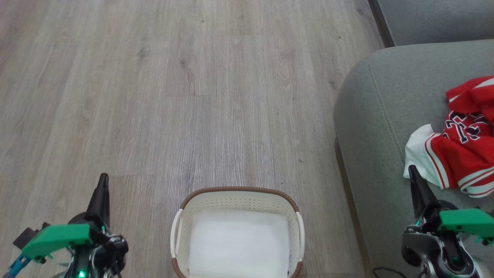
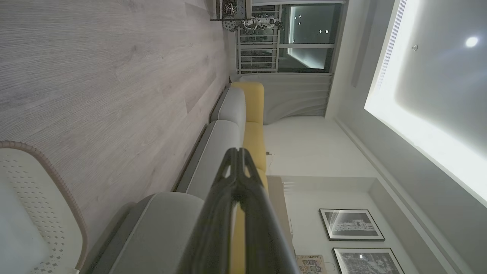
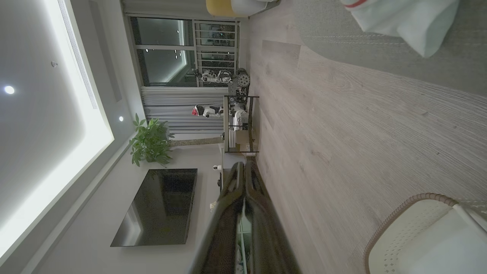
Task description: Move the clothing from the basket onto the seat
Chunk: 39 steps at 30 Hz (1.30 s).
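Basket [image 1: 239,190] on the wood floor [image 1: 193,96], holding just a flat white liner sheet [image 1: 239,243]; no red garment in it.

Clothing [image 1: 467,154]: red mesh jersey pieces with striped trim, heaped on the grey-green seat [image 1: 374,116], right of the basket and well apart from it.

Left gripper [image 1: 103,178] left of the basket, fingers pressed together, empty. Right gripper [image 1: 412,170] right of the basket, over the seat's front, also closed on nothing, its tip just short of the white hem.

Judgement: transfer not yet done. The next move calls for a grasp of the jersey, to carry it to the basket.

Hard to tell:
- the basket's near end and the heap's far side are cut off
- the jersey number is folded and unreadable
- anything under the liner is hidden
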{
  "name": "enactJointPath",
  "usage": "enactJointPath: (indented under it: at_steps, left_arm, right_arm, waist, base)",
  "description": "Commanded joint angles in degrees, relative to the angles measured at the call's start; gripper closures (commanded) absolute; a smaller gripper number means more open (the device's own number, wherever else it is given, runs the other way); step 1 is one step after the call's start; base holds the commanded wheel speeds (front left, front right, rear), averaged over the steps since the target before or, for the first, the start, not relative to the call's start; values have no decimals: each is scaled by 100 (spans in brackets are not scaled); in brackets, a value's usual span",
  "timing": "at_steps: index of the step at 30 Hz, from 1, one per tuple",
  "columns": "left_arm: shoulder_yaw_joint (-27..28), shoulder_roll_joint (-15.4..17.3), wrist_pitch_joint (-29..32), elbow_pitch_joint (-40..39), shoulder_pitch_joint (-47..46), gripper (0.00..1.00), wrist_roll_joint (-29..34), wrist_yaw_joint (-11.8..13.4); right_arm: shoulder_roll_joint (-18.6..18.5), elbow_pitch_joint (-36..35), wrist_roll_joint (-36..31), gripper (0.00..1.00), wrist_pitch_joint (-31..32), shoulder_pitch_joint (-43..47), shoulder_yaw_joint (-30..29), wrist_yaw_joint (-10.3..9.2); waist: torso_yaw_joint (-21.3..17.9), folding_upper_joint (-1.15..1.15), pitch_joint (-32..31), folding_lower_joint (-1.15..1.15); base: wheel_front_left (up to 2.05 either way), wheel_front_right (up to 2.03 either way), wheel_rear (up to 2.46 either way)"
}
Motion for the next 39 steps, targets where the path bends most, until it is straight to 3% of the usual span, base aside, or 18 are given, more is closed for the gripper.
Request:
enactJointPath:
  at_steps: [1,39]
  left_arm:
    - [212,41,46,-206,-283,100,-12,-38]
    - [211,41,45,-207,-283,100,-13,-38]
  right_arm:
    - [23,-185,19,100,49,-284,98,-1]
    - [55,-182,-19,100,86,-288,53,-1]
  waist:
    - [0,0,0,0]
    - [0,0,0,0]
  base:
    - [0,0,0]
    - [0,0,0]
